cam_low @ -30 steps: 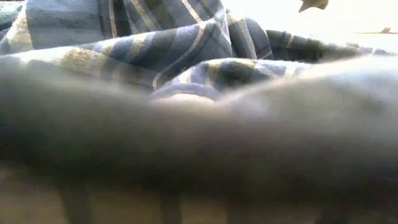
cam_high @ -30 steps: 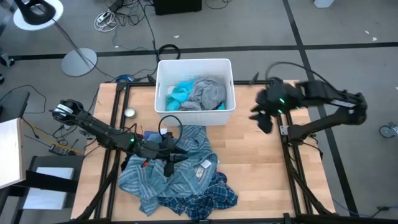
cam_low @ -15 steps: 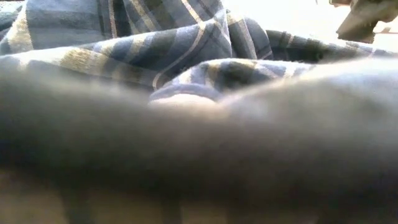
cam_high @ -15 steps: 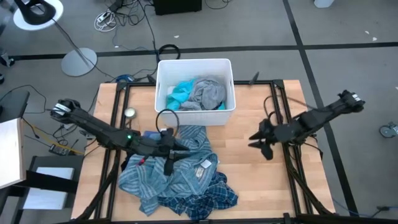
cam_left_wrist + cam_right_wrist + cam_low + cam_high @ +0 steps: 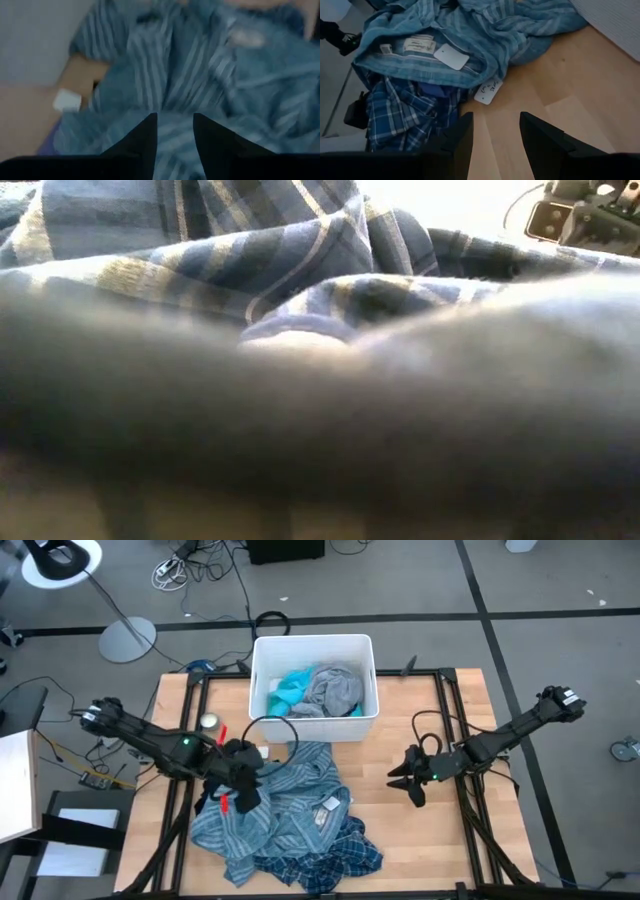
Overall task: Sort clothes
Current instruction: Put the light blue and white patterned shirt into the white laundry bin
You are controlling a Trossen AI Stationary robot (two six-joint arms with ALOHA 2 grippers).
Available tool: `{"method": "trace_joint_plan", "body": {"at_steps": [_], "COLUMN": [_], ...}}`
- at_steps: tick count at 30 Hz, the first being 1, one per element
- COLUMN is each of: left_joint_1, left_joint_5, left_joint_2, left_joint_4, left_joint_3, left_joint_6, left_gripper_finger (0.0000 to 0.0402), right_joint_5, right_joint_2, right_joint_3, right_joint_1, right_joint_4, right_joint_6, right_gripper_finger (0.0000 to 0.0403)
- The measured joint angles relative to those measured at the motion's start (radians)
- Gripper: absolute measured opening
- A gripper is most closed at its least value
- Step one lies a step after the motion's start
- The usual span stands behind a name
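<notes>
A blue-grey striped shirt [image 5: 290, 800] lies crumpled on the wooden table, over a blue-and-white plaid shirt [image 5: 345, 852] at the near side. A turquoise garment [image 5: 290, 690] and a grey one [image 5: 335, 690] lie in the white bin [image 5: 313, 640]. My left gripper [image 5: 235, 788] is open over the left part of the striped shirt [image 5: 175, 75]. My right gripper [image 5: 405, 777] is open and empty over bare wood just right of the pile [image 5: 445, 45]. The plaid shirt also shows in the right wrist view [image 5: 400, 115]. My left gripper is open, pointing down at the striped shirt. Its fingers do not touch the cloth.
The bin stands at the table's far middle. A small round silver thing [image 5: 208, 722] lies on the table left of the bin. White tags [image 5: 451, 56] lie on the striped shirt. Bare wood [image 5: 420, 830] stretches right of the pile. Cloth fills the low view [image 5: 300, 280].
My left gripper has gone toward the table's left edge, from the middle of the striped shirt to its left part. My right gripper has come from the far right toward the near edge and the pile, and has gone lower. The clothes have kept still.
</notes>
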Motion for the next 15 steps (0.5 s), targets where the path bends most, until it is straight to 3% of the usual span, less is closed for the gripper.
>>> {"method": "trace_joint_plan", "body": {"at_steps": [10, 15], "left_joint_1": [-0.017, -0.017], "left_joint_5": [0.011, 0.08], "left_joint_2": [0.001, 0.001], "left_joint_4": [0.009, 0.192], "left_joint_3": [-0.214, -0.363], "left_joint_6": [-0.157, -0.217], "left_gripper_finger": [0.0131, 0.011], "right_joint_5": [-0.008, -0.008], "right_joint_2": [-0.001, -0.001], "right_joint_3": [0.0, 0.0], "right_joint_1": [0.0, 0.0], "right_joint_4": [0.028, 0.036], "right_joint_6": [-0.017, -0.019], "right_gripper_finger": [0.0162, 0.0162]}}
